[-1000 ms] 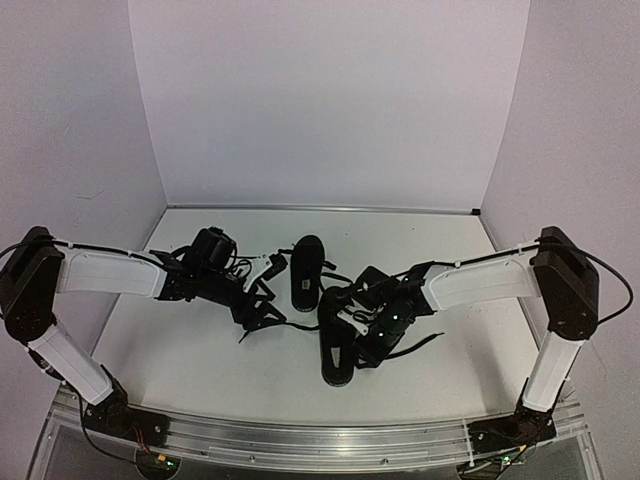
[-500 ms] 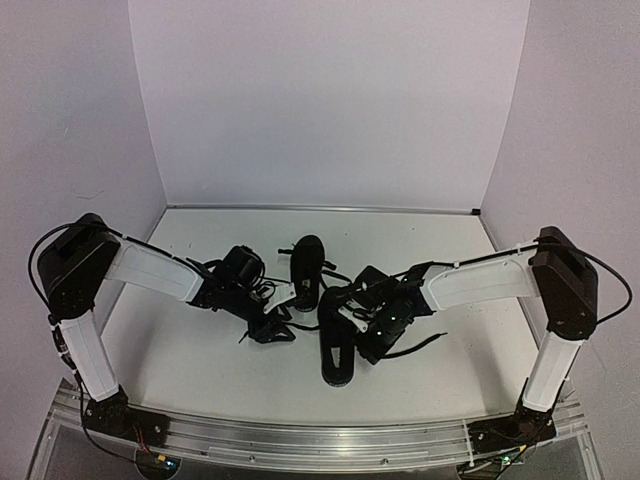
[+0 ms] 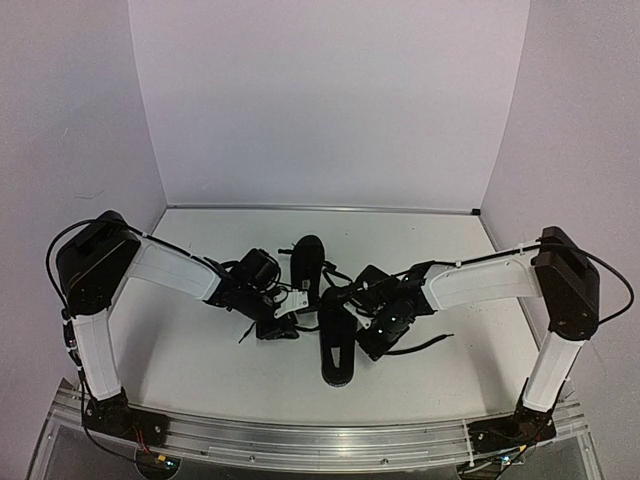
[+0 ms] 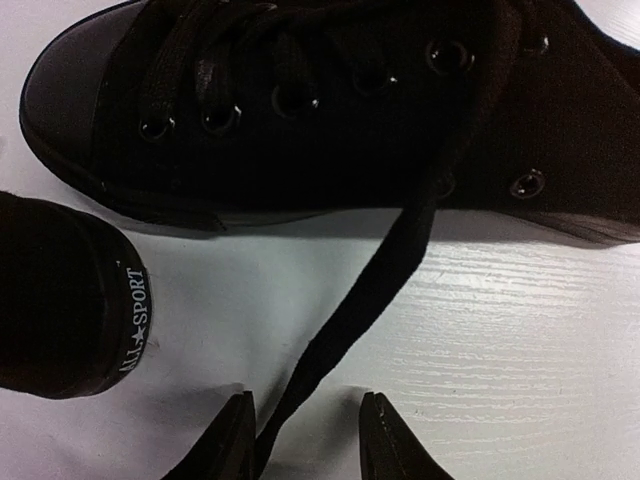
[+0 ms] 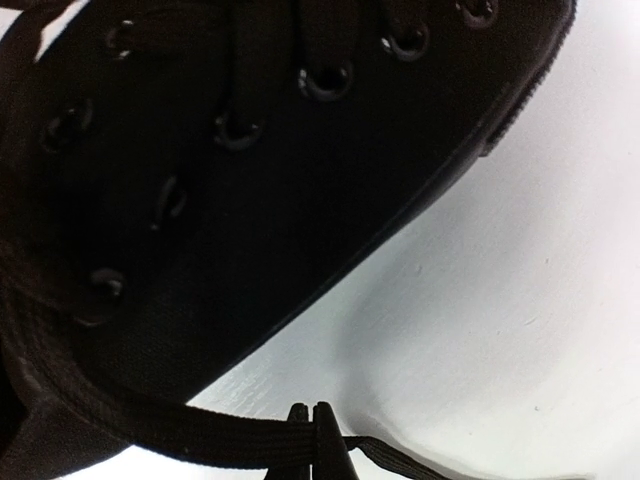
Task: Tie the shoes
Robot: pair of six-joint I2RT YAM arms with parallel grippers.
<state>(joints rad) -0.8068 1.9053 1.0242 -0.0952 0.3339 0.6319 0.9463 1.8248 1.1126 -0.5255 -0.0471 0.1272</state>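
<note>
Swings left tool (image 4: 308,440) rightward to the shoes (image 3: 335,360) mid-frame on the desk (image 3: 180,350), jaws half-open astride a lace (image 4: 400,250); clamps right tool (image 5: 322,440) shut on second lace (image 5: 200,435). Risks first lace slipping out before closure if right tool tugs.

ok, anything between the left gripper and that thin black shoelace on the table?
Nothing visible. The thin black shoelace lies on the white table, running right between the left gripper's open fingers. The other black canvas shoe's heel sits off to the side, outside the gap.
</note>
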